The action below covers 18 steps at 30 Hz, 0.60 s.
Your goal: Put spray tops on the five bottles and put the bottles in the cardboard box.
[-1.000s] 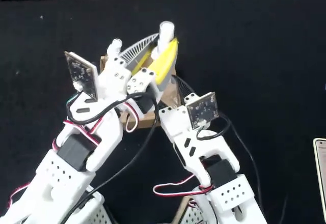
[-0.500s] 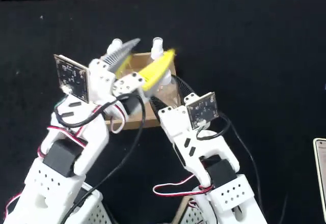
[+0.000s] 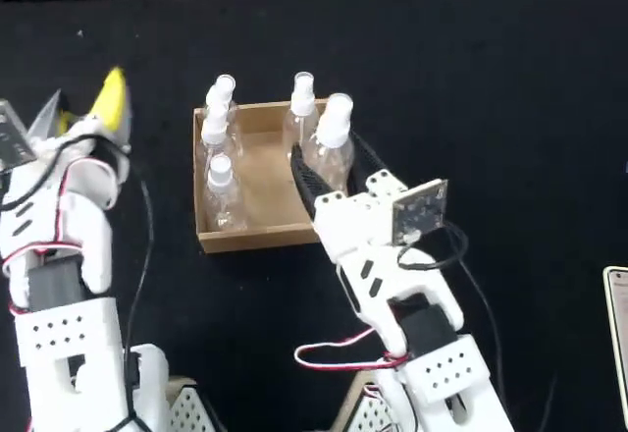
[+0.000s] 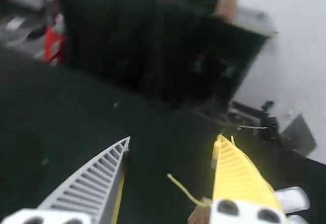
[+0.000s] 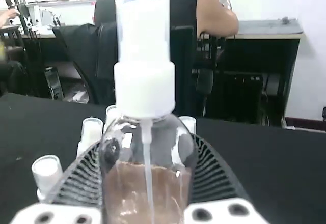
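A cardboard box [image 3: 250, 238] stands mid-table with several clear bottles upright inside, each with a white spray top, such as one at the back [image 3: 302, 93] and one near the front [image 3: 221, 189]. My right gripper [image 3: 326, 154] is shut on another clear bottle [image 3: 334, 142] at the box's right side. In the right wrist view this bottle [image 5: 145, 183] stands upright between the black fingers [image 5: 76, 183], with its white spray top [image 5: 144, 71] on. My left gripper [image 3: 78, 103] is open and holds nothing at the far left, well away from the box; its grey and yellow fingers [image 4: 232, 173] are spread.
Black cloth covers the table. A pale flat object [image 3: 618, 309] lies at the right edge. Both arms' white bases [image 3: 442, 383] fill the near edge. Open cloth lies right of the box and behind it.
My left arm has swung from above the held bottle's top out to the far left, with its gripper open. The right gripper still holds the bottle at the box.
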Each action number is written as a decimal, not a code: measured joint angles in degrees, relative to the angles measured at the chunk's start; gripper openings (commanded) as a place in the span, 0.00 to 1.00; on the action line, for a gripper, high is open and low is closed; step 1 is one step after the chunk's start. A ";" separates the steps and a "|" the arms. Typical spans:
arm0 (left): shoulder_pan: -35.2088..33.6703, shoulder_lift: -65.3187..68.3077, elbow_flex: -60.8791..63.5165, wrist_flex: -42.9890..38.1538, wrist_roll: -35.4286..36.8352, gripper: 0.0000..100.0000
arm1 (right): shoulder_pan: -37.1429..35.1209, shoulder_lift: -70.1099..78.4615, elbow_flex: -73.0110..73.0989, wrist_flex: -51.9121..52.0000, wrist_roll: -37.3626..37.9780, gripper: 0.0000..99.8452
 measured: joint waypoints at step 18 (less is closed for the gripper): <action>-3.34 0.00 29.89 -27.87 0.00 0.23 | 0.18 39.30 -1.49 -26.46 0.00 0.01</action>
